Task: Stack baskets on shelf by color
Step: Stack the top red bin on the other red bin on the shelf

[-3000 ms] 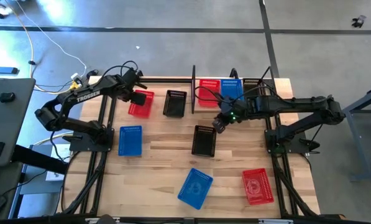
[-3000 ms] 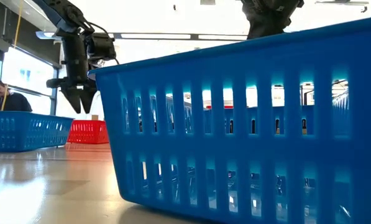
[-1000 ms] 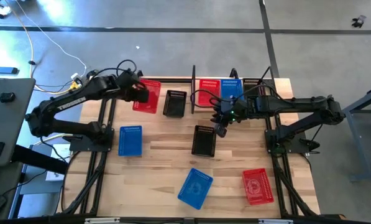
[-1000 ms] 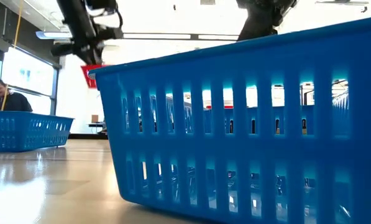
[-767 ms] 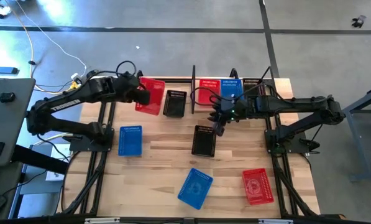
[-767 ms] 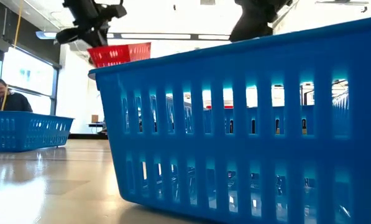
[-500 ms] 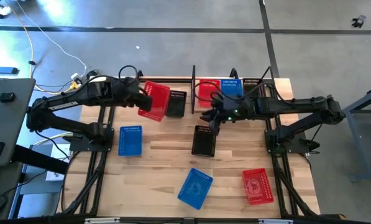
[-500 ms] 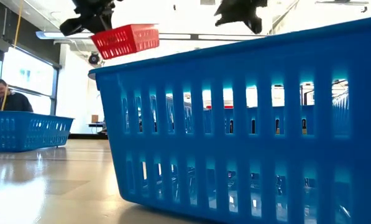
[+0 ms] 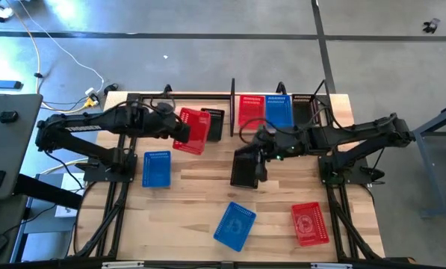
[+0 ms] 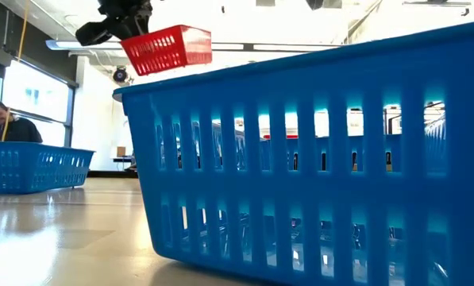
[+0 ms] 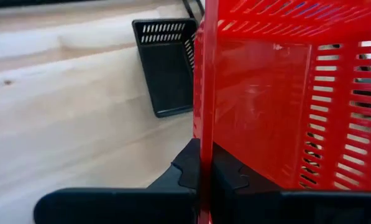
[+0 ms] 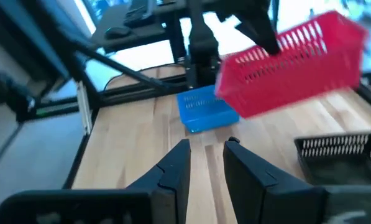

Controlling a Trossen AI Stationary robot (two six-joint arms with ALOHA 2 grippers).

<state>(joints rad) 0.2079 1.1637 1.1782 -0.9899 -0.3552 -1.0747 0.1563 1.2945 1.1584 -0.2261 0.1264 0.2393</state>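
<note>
The left gripper point(image 9: 179, 134) gripped a red basket point(image 9: 192, 130) by its wall, held tilted above the counter point(image 9: 185, 194) near a black basket point(image 9: 213, 119). The right gripper point(image 12: 205, 163) hung slightly parted, empty. Carrying on, the red basket would need levelling before nesting into the red one on the shelf point(image 9: 233, 112).

red basket point(image 9: 192, 130) aloft, tilted, near shelf point(image 9: 279, 98)
</note>
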